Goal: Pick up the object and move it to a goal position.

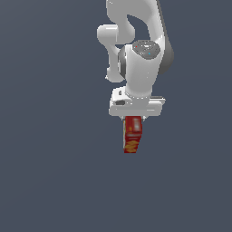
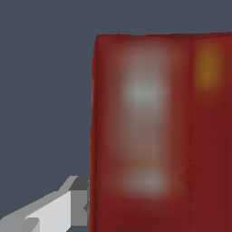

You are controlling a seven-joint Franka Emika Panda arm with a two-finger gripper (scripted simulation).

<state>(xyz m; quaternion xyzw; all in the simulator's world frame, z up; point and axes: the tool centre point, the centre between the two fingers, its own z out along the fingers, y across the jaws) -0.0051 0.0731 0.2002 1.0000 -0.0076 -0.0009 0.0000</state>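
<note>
The object (image 1: 132, 134), a small red box with yellow-orange markings, hangs upright right under the white hand of my gripper (image 1: 133, 120). It is narrower than the hand, and its top end sits between the jaws. In the wrist view the red box (image 2: 149, 131) fills most of the picture, with blurred whitish label patches and an orange spot. One grey-white finger (image 2: 63, 208) presses against its side. The other finger is hidden behind the box. The gripper is shut on the box.
The white arm links (image 1: 136, 50) rise above the hand. Around them there is only a plain dark grey-blue background. No goal marker or other object shows in either view.
</note>
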